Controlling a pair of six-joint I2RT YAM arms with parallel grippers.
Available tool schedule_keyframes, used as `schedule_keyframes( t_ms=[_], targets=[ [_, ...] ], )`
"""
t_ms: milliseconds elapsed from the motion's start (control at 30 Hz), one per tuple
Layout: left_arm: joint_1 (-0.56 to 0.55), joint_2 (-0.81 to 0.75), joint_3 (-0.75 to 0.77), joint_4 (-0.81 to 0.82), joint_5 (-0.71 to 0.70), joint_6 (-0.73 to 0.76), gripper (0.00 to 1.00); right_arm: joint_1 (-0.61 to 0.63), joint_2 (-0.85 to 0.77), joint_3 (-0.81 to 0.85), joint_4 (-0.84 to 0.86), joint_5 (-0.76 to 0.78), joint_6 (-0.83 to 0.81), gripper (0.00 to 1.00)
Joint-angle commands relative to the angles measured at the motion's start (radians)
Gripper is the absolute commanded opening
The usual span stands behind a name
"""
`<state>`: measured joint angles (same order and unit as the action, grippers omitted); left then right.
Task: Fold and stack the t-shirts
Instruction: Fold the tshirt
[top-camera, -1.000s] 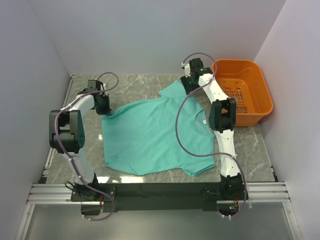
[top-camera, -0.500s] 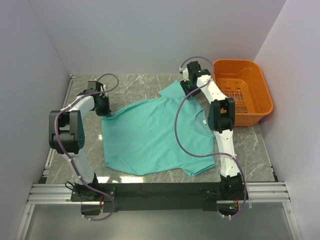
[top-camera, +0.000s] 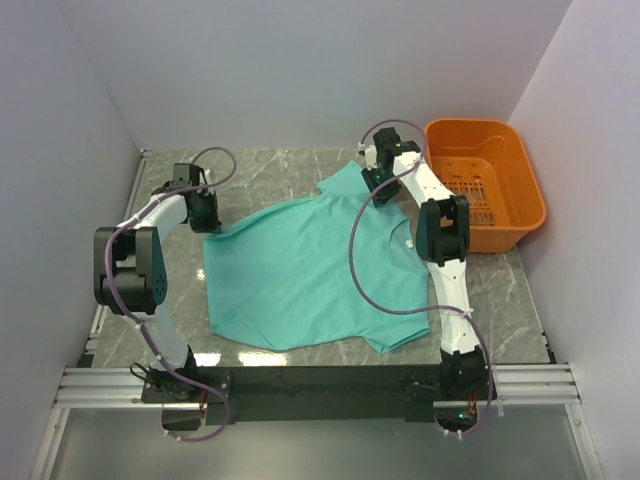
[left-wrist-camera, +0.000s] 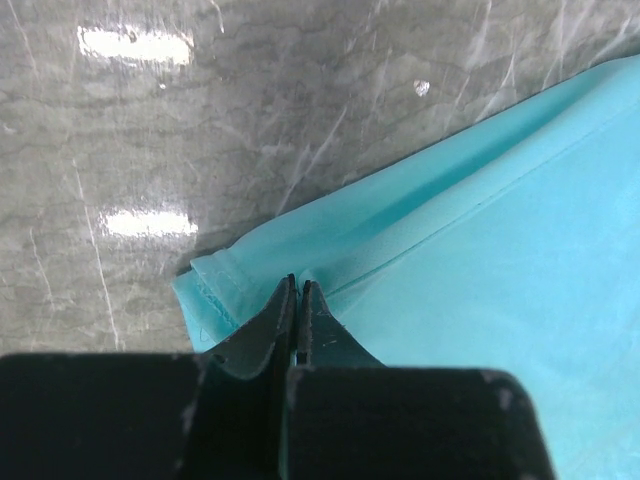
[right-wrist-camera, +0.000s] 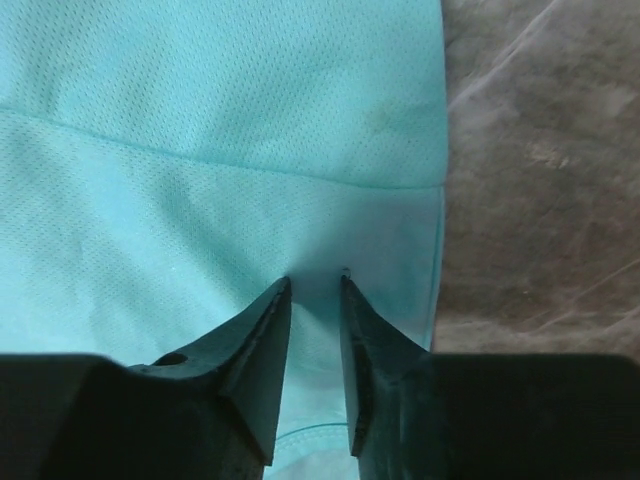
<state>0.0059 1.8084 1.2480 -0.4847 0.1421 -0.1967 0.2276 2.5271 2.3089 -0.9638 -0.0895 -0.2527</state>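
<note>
The teal t-shirt (top-camera: 300, 265) lies spread flat on the marble table, with its small white neck label (top-camera: 409, 243) at the right. My left gripper (top-camera: 207, 218) is at the shirt's far-left corner. In the left wrist view it (left-wrist-camera: 298, 285) is shut on a fold of the teal cloth (left-wrist-camera: 480, 200) just behind the hemmed corner. My right gripper (top-camera: 374, 186) is low over the far shoulder. In the right wrist view its jaws (right-wrist-camera: 316, 277) stand narrowly apart with their tips on the cloth (right-wrist-camera: 200, 150), close to the shoulder's edge.
An orange plastic basket (top-camera: 522, 165) stands at the back right, right beside my right arm. Bare marble (top-camera: 270, 170) shows behind and left of the shirt, and walls close in the table on three sides.
My right wrist has shifted slightly toward the front over the far shoulder. My left arm has moved a little at the shirt's corner. The shirt has barely moved.
</note>
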Motion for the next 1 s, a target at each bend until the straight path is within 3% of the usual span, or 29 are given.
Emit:
schedule_keyframes(
  t_ms=[0,67,233,300,533,633,667,700,800,967],
  targets=[
    [0.002,-0.058,-0.012,0.015,0.016,-0.001,0.01,0.004,-0.017,-0.022,-0.018,-0.016,0.016,0.33],
    [0.002,-0.064,-0.018,0.018,0.022,-0.001,0.0,0.006,-0.027,-0.032,-0.027,-0.024,0.018,0.22],
    [0.002,-0.073,-0.035,0.024,0.019,0.0,0.01,0.004,-0.085,-0.137,-0.012,-0.059,0.017,0.12],
    [0.002,-0.083,-0.045,0.028,0.017,0.0,0.0,0.001,-0.112,-0.217,0.01,-0.072,0.015,0.01],
    [0.002,-0.112,-0.07,0.029,0.019,0.0,0.0,-0.002,-0.307,-0.515,0.103,-0.11,-0.006,0.0],
    [0.0,-0.133,-0.091,0.032,0.028,-0.001,0.0,-0.004,-0.396,-0.589,0.143,-0.108,-0.033,0.16],
    [0.002,-0.145,-0.096,0.035,0.027,-0.001,0.01,-0.005,-0.416,-0.595,0.163,-0.104,-0.039,0.34],
    [0.002,-0.149,-0.101,0.035,0.027,-0.001,0.0,-0.004,-0.428,-0.58,0.171,-0.104,-0.04,0.39],
    [0.002,-0.152,-0.102,0.034,0.027,-0.001,0.01,-0.007,-0.41,-0.447,0.149,-0.108,-0.04,0.48],
    [0.002,-0.142,-0.101,0.031,0.03,0.0,0.01,-0.013,-0.225,-0.162,0.084,-0.13,0.003,0.52]
  ],
)
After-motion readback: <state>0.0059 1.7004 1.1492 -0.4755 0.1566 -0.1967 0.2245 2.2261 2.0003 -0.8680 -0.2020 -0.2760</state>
